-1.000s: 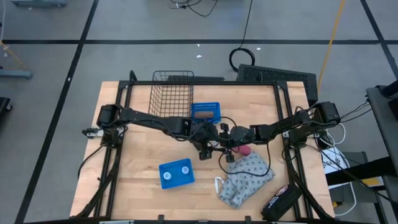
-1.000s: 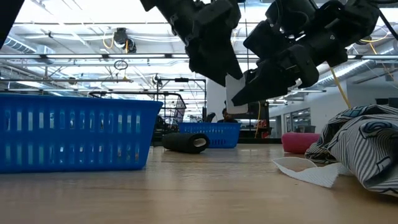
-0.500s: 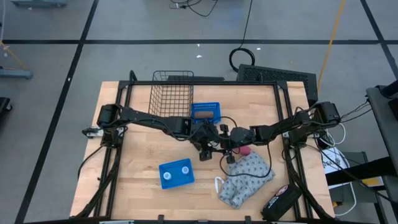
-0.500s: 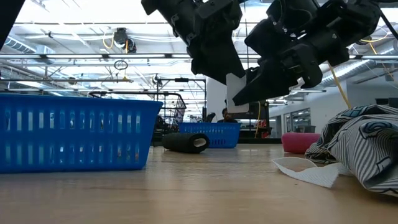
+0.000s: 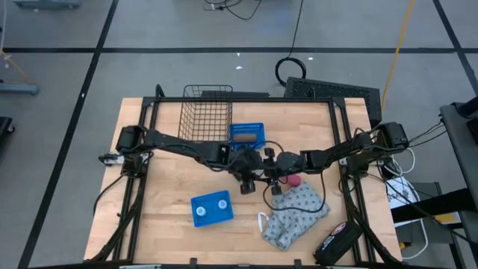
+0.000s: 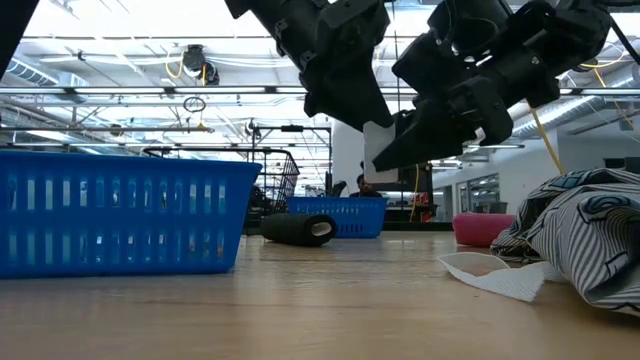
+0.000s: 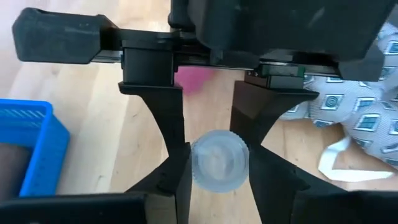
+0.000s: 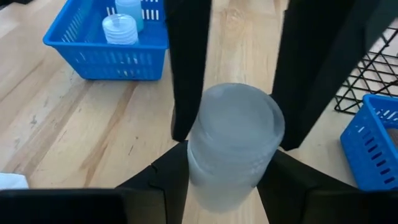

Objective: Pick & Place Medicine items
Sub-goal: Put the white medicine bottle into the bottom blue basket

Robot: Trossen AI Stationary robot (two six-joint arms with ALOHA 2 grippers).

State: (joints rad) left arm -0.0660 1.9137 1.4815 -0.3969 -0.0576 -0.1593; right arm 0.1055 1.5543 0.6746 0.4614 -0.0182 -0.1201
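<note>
Two bottles [image 8: 121, 25] already in blue tray [image 5: 211, 208] near table's front edge. Third bottle [image 8: 235, 140] mid-air above table centre, between both grippers: left gripper [image 7: 214, 168] narrowing onto it, right gripper [image 8: 227, 180] easing slightly open. Handover under way; last placement remains.

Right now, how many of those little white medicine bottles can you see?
3. Two stand in the near blue tray: one bottle and another. The third bottle is in the air between the left tool and right tool.
</note>
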